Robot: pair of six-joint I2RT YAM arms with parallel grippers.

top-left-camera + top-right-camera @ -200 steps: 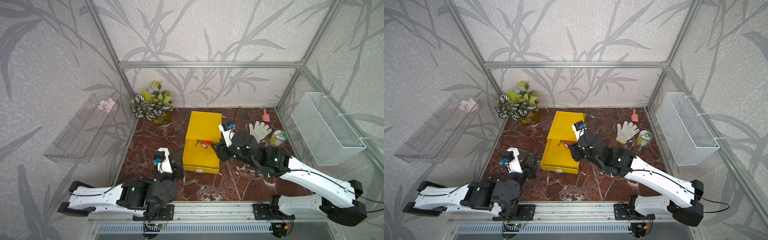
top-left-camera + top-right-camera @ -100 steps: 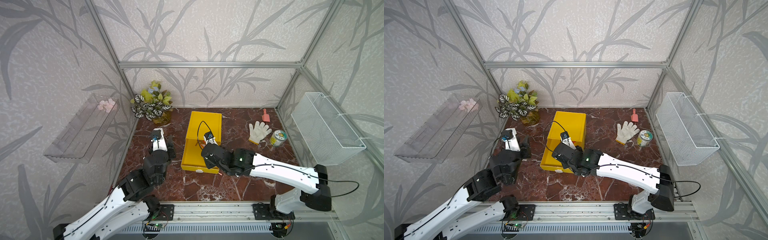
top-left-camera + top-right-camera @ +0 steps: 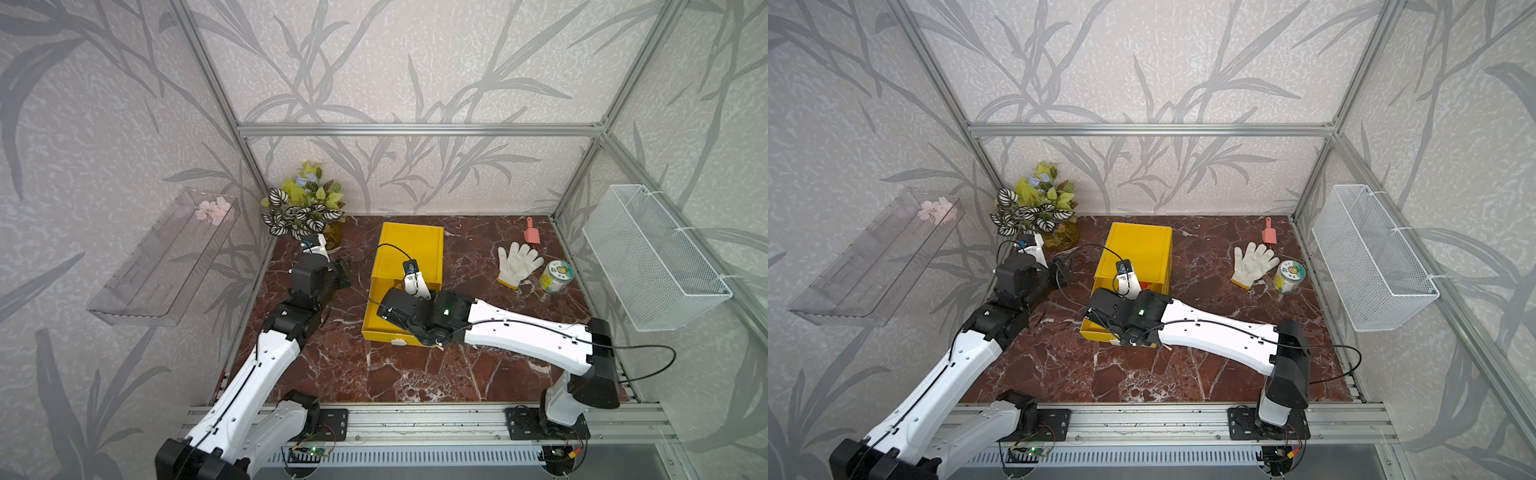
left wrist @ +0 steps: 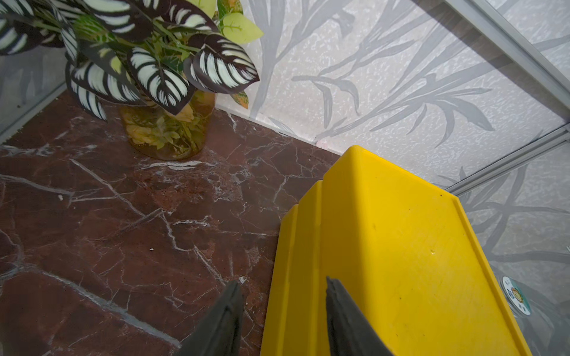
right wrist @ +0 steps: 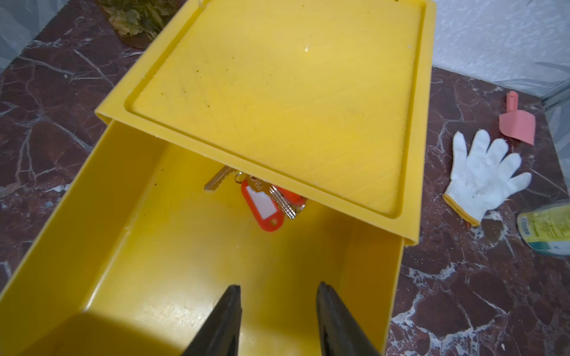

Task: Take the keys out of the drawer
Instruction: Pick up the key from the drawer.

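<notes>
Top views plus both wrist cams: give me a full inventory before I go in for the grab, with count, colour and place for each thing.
keys: one bunch, silver with red tags, in the drawer, partly under the cabinet top
drawer: one, yellow, pulled open
cabinet: one, yellow, mid-table
glove: one, white, right of the cabinet
scoop: one, pink, beyond the glove
jar: one, green-yellow label, beside the glove
plant: one, striped leaves, back left corner
wire basket: one, white, right wall
shelf: one, clear, left wall, pink flowers on it
table: one, dark red marble, under everything
left gripper: one, black, open, beside the cabinet
right gripper: one, black, open, above the drawer
</notes>
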